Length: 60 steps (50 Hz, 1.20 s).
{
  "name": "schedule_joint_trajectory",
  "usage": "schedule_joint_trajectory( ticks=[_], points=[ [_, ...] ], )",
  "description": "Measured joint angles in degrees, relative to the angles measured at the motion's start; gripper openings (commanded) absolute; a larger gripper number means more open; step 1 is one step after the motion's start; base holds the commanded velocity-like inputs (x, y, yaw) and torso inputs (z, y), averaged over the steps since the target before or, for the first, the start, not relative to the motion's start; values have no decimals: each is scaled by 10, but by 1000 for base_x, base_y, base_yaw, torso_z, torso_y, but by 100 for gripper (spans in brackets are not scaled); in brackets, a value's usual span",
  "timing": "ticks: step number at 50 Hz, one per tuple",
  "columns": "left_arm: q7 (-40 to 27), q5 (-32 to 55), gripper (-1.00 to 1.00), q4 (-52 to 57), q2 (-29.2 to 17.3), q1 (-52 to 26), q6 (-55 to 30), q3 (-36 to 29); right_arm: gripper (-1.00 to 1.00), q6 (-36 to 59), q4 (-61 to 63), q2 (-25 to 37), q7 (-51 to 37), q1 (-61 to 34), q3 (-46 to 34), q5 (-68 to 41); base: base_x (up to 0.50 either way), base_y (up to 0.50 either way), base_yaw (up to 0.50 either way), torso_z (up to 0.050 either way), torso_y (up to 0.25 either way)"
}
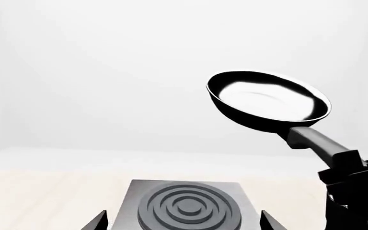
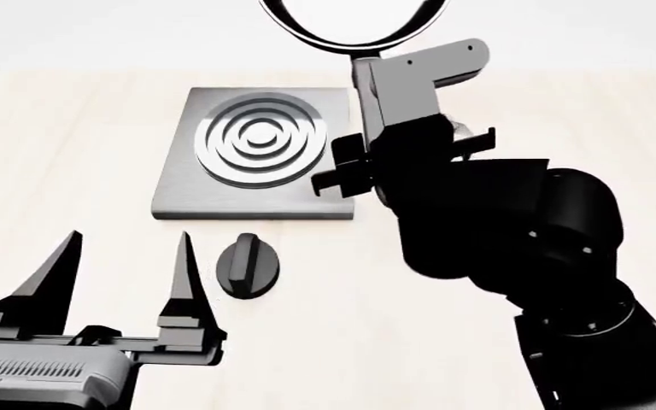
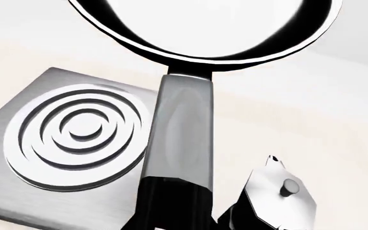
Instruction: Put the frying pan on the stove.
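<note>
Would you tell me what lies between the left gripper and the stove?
In the head view, only the small black knob lies off the stove's near edge, just beside the open left gripper; otherwise that stretch is bare table.

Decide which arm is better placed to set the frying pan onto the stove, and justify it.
Right. The right gripper already holds the frying pan by its handle, raised above the stove; the left gripper is open and empty.

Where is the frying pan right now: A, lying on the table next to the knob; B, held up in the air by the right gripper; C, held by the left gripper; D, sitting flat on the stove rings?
B: the frying pan hangs above the table, its handle clamped in the right gripper, while the stove stays bare.
</note>
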<state>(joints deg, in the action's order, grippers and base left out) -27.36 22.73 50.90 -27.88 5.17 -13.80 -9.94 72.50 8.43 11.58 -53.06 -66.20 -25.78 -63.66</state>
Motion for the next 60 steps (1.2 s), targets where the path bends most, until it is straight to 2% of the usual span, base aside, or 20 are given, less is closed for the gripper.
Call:
schedule_joint_trajectory(
  ticks=[19, 34, 60],
  points=[
    [-12, 15, 100, 14, -7, -9, -18, 3, -100, 9, 9, -8, 13, 3, 6, -45, 0, 0, 0, 0, 2],
    [-18, 24, 100, 20, -13, -10, -19, 7, -100, -7, -4, -16, 60, 13, 1, -72, 0, 0, 0, 1, 3],
    [-25, 30, 100, 22, -20, -10, -17, 7, -100, -47, -58, -21, 123, 14, -36, -51, 0, 0, 0, 1, 2]
  ],
)
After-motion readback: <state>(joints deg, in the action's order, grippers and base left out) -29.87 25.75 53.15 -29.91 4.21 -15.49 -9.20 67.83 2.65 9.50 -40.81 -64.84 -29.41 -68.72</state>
